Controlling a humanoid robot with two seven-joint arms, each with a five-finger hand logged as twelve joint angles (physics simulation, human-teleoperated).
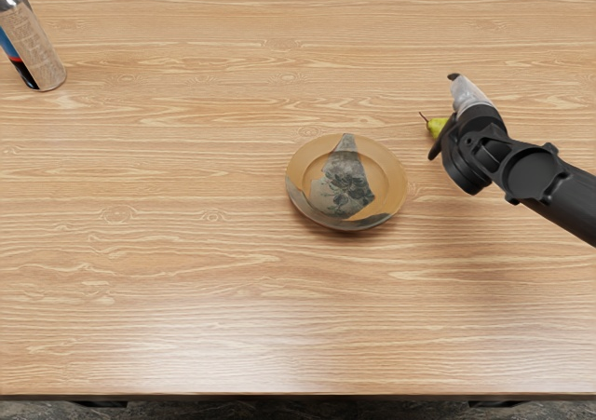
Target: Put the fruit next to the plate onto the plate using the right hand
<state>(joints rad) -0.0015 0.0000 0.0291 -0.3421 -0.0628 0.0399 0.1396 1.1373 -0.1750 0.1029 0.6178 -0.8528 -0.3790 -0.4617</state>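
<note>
fruit [435,127] sat off plate [296,173], near its right side, partly hidden behind right hand [461,117]. hand open or closed: could not tell. step judged: grasp. next move called for firm hold, lift, carry left over plate.

No writing can be read. The can [30,38] at the far left of the surface [186,280] has red and blue patches, too small and blurred to read as letters. The plate [346,182] in the middle bears a dark flower-like pattern, not words.
</note>
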